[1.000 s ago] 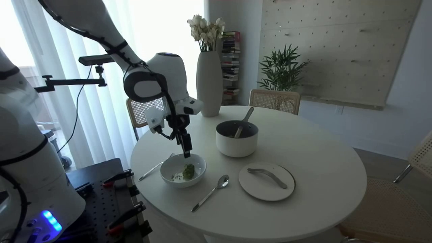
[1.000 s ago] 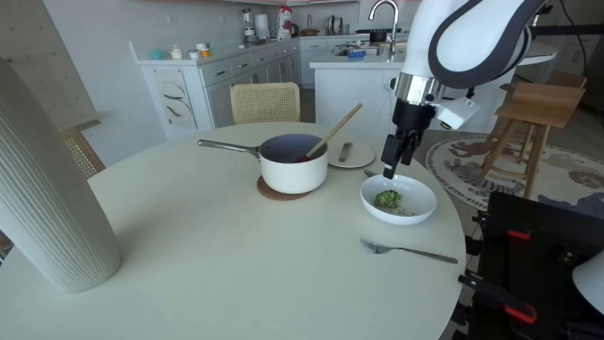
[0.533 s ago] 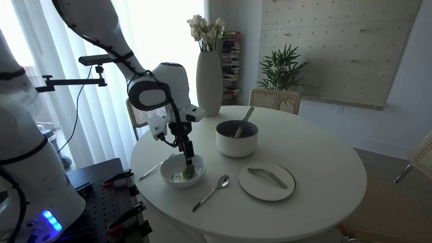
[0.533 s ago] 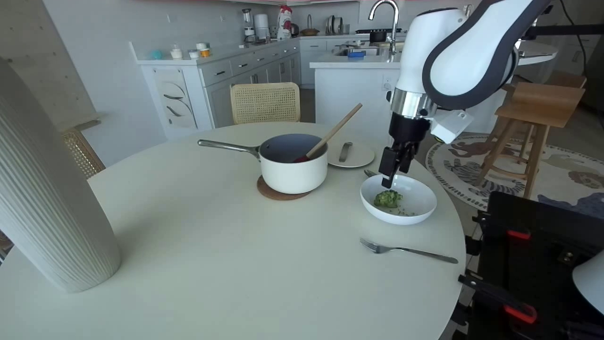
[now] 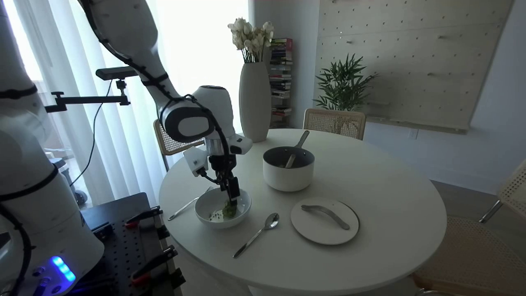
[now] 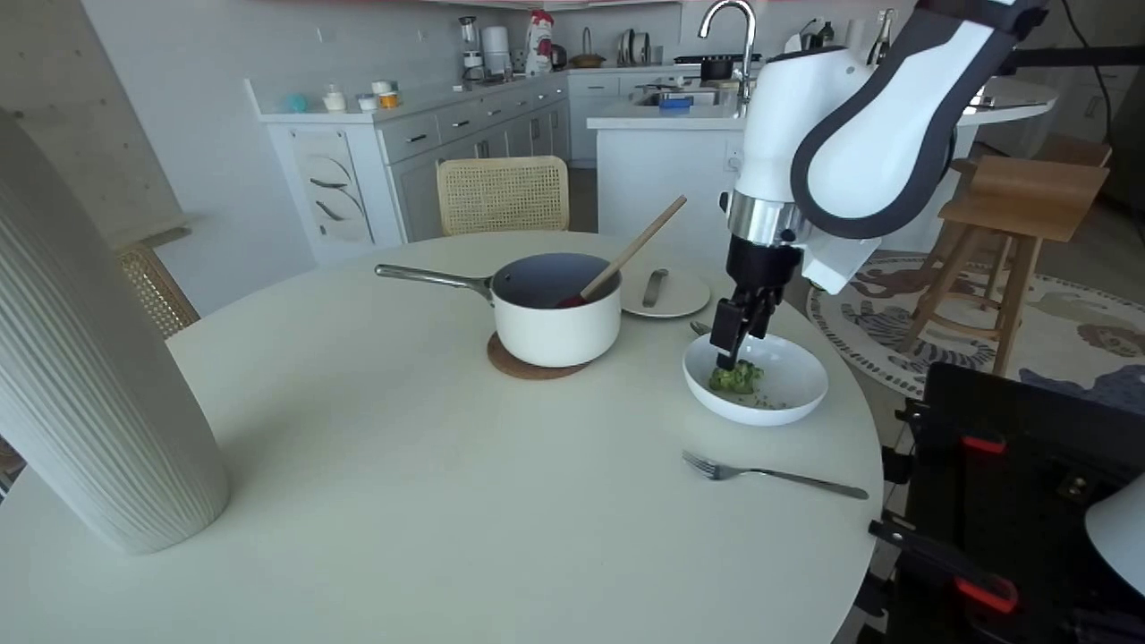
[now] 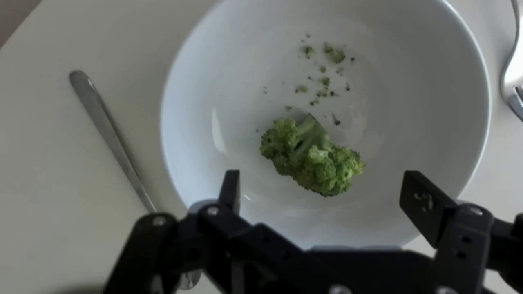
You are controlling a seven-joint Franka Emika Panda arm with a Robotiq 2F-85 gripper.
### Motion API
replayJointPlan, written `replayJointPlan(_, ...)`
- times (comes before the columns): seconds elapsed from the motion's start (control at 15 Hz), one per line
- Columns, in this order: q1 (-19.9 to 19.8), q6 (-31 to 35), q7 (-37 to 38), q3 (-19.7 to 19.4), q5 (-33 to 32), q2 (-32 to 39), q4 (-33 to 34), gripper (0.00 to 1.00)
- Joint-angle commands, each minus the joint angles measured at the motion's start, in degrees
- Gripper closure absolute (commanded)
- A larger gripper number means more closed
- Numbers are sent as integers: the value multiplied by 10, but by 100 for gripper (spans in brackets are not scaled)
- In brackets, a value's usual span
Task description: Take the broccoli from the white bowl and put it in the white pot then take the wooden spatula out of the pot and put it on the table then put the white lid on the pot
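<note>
Black and pointing down, the gripper (image 7: 320,179) hangs over the bowl (image 7: 441,102), its fingers (image 7: 425,204) wide apart. In the wrist view the broccoli (image 7: 327,167) shows in the gap between them, lying in the bowl with green crumbs (image 7: 336,56) scattered near it. Just beside the bowl, on opposite sides, the spoon (image 7: 108,131) and the fork (image 7: 512,83) lie on the table (image 6: 402,501). Farther out, the pot (image 6: 555,335) stands on a brown mat (image 6: 514,364); the spatula (image 6: 633,249) leans on its rim, red end inside. Near the pot lies the lid (image 5: 310,226), handle up. Across the table, well apart from the bowl, rises a vase (image 5: 254,98) with white flowers (image 5: 248,37).
</note>
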Motion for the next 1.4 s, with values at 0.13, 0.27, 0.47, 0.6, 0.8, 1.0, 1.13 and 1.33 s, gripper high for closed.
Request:
replayJointPlan(0.13,6,12,40,1,-37,35,16,0)
replayJointPlan(0.27,7,12,40,2,-33,42,17,0)
replayJointPlan(0.47,7,11,38,1,-29,52,18,0)
replayJointPlan(0.6,7,13,37,1,-27,57,18,0)
replayJointPlan(0.8,9,16,40,-3,-33,62,19,11)
replayJointPlan(1.0,13,19,47,-11,-44,64,22,42)
replayJointPlan(1.13,13,20,46,-14,-47,65,23,54)
replayJointPlan(1.33,14,21,48,-15,-50,64,26,81)
